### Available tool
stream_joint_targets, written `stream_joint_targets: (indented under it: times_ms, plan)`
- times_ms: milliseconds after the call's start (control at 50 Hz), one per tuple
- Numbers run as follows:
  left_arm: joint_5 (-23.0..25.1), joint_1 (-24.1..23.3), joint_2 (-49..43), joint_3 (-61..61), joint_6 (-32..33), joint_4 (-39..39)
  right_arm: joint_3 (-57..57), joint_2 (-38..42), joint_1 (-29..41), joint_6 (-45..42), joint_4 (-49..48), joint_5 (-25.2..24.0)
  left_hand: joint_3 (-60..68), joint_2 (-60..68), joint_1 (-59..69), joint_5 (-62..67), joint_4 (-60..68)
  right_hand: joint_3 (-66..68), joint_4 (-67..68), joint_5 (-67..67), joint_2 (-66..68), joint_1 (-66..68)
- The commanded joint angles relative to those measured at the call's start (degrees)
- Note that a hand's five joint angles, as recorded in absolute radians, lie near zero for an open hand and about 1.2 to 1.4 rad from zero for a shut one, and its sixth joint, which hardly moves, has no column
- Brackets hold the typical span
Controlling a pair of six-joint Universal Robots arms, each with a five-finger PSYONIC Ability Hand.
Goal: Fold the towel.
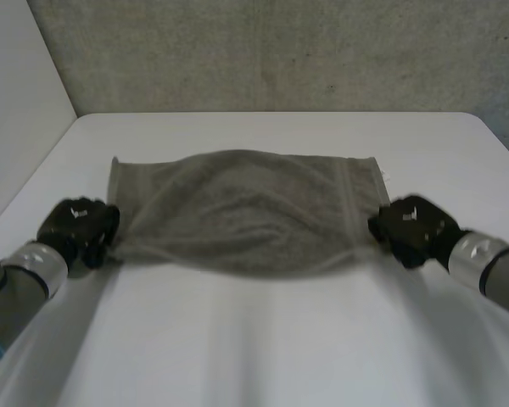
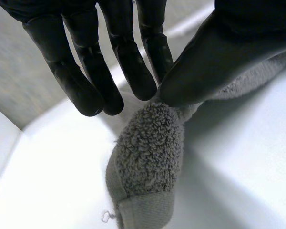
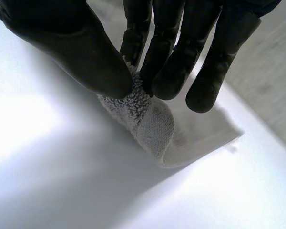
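Evidently the first fold is under way: we see the grey towel (image 1: 246, 212) stretched across the middle of the white table (image 1: 263, 339), its far edge lying flat. The left hand (image 1: 78, 227) pinches the near-left corner between thumb and fingers, and the right hand (image 1: 414, 227) pinches the near-right corner likewise (both slightly raised, we judge). Next, we expect, both hands must carry the near edge evenly to the far edge.

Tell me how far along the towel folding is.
Done: the left hand and right hand each pinch a near corner of the grey towel. In hand: that near edge is lifted, sagging between them. Left: carrying it over to the far edge on the white table.
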Motion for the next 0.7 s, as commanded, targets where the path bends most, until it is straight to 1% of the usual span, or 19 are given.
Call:
stream_joint_targets:
  times_ms: [20, 140, 180, 220, 280, 320, 340, 380, 400, 420, 540, 660, 700]
  plan:
    - [1.70, 0.14, 0.31, -4.26, 4.70, 0.19, 6.85, -0.01, -1.81, -4.63, -0.38, 1.29, -8.96, -7.09, -3.30, -15.45, -7.50, 3.44, 3.32, 3.10, 4.85, 3.92]
    - [1.34, 0.84, 2.24, -3.82, 4.35, -0.51, 8.17, -2.12, -2.07, -4.19, -0.55, 1.55, -8.96, -7.09, -3.30, -15.45, -7.50, 3.44, 3.32, 3.10, 4.85, 3.92]
    - [1.34, 0.84, 2.86, -4.00, 4.09, -0.61, 8.52, -2.92, -2.33, -3.31, -0.64, 1.64, -8.96, -7.09, -3.30, -15.45, -7.50, 3.44, 3.32, 3.10, 4.85, 3.92]
    - [1.52, 0.31, 3.83, -4.35, 2.86, -0.61, 9.14, -3.97, -2.42, -0.60, -1.60, 1.90, -8.96, -7.09, -3.30, -15.45, -7.50, 3.44, 3.32, 3.10, 4.85, 3.92]
    - [1.52, 0.22, 4.27, -4.44, 2.15, -0.61, 9.49, -4.23, -2.51, 0.56, -2.84, 1.99, -8.96, -7.09, -3.30, -15.45, -7.50, 3.44, 3.32, 3.10, 4.85, 3.92]
    - [1.61, 0.22, 5.15, -4.70, 1.28, -0.61, 10.54, -4.93, -2.51, 2.05, -5.20, 2.08, -8.96, -7.09, -3.30, -15.45, -7.50, -8.38, -8.50, -8.71, -6.97, -7.90]
    - [1.61, 0.22, 5.15, -4.70, 1.28, -0.61, 10.55, -4.94, -2.51, 2.05, -5.21, 2.08, -8.96, -7.09, -3.30, -15.45, -7.50, -8.45, -8.56, -8.78, -7.04, -7.96]
    - [1.70, 0.49, 5.15, -4.79, 1.28, -0.52, 11.42, -5.46, -2.51, 1.96, -6.70, 2.08, -8.96, -7.09, -3.30, -15.45, -7.50, -17.49, -17.61, -17.82, -16.08, -17.00]
    - [1.70, 0.49, 5.15, -4.79, 1.28, -0.52, 11.42, -5.46, -2.51, 1.96, -6.70, 2.08, -8.96, -7.09, -3.30, -15.45, -7.50, -17.53, -17.65, -17.86, -16.12, -17.04]
    - [1.70, 0.66, 5.15, -4.70, 1.28, -0.34, 11.69, -5.38, -2.60, 1.35, -6.88, 2.25, -8.96, -7.09, -3.30, -15.45, -7.50, -21.53, -21.65, -21.86, -20.12, -21.04]
    - [1.70, 0.93, 4.80, -4.70, 1.19, 0.01, 12.30, -5.64, -1.89, 1.26, -6.97, 3.40, -8.96, -7.09, -3.30, -15.45, -7.50, -27.94, -28.06, -28.28, -26.53, -27.46]
    - [1.70, 1.01, 4.62, -4.70, 1.19, 0.10, 12.83, -5.82, -1.19, 0.64, -6.97, 3.49, -8.96, -7.09, -3.30, -15.45, -7.50, -31.16, -31.27, -31.49, -29.75, -30.67]
    - [1.70, 1.01, 4.62, -4.52, 1.10, 0.10, 13.01, -5.64, -0.58, -0.41, -7.05, 3.31, -8.96, -7.09, -3.30, -15.45, -7.50, -38.52, -38.64, -38.85, -37.11, -38.03]
